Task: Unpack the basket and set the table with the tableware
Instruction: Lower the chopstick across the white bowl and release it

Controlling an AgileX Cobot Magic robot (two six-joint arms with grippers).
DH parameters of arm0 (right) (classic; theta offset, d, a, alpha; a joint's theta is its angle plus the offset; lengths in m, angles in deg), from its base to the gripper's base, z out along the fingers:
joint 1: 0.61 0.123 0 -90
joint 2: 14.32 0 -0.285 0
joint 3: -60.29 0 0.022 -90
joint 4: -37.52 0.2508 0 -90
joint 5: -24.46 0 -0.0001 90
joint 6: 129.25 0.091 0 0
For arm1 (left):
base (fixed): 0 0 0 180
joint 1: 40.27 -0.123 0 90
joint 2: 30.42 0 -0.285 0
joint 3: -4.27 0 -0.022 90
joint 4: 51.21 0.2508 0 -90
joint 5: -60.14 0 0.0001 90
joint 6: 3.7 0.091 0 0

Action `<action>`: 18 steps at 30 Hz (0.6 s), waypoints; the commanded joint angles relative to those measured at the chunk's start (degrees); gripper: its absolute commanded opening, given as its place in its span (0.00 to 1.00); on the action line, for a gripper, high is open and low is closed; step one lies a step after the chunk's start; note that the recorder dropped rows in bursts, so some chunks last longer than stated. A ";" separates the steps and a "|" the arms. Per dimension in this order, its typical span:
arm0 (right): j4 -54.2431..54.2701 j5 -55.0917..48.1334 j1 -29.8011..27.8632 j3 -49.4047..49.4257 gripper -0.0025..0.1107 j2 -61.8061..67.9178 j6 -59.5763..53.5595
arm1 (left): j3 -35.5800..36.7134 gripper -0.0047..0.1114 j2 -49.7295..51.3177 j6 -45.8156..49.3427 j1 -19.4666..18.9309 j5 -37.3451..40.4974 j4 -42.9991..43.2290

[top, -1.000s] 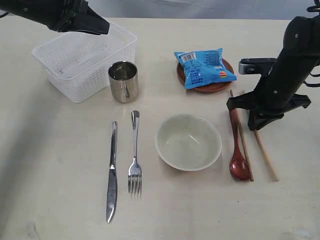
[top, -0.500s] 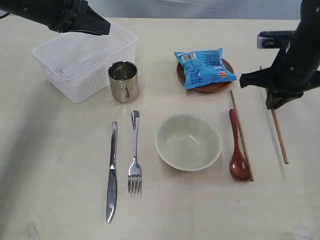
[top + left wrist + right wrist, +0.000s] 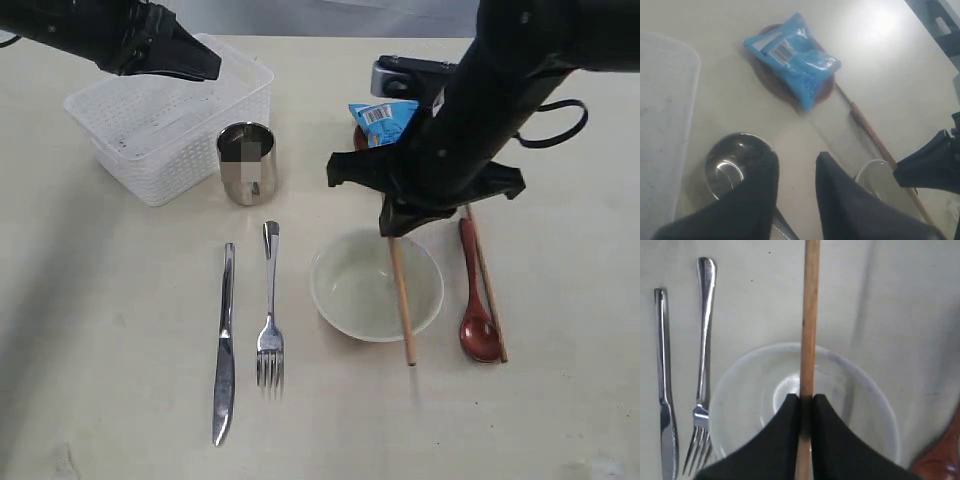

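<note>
ok, my right pincer clamped on chopstick, hanging over bowl; other chopstick lies on counter beside spoon, and i'm carrying mine left, away from there. left pincer narrow, empty, near cup.

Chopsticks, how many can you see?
2. One chopstick is pinched in the right end effector, over the bowl. The other chopstick lies on the table beside the red spoon. The arm could hide more.
</note>
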 commanded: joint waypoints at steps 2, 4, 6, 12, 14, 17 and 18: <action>4.37 2.09 1.53 -1.20 0.02 3.64 1.94 | 0.30 0.26 -0.06 0.37 -0.16 0.30 -1.07; 4.77 2.34 1.65 -1.20 0.02 5.09 2.88 | 0.30 0.26 -0.06 0.37 -0.16 0.30 -1.07; 4.86 2.21 1.65 -1.20 0.02 5.97 3.77 | 0.30 0.26 -0.06 0.37 -0.16 0.30 -1.07; 4.75 2.19 1.65 -1.20 0.02 6.31 5.00 | 0.30 0.26 -0.06 0.37 -0.16 0.45 -1.06; 4.64 2.03 1.65 -1.20 0.02 6.31 5.29 | 0.30 0.26 -0.06 0.37 -0.16 0.45 -1.06; 4.66 2.03 1.65 -1.20 0.02 6.31 5.29 | 0.30 0.26 -0.06 0.37 -0.16 0.45 -1.06; 4.66 2.03 1.65 -1.20 0.02 6.31 5.29 | 0.30 0.26 -0.06 0.37 -0.16 0.45 -1.06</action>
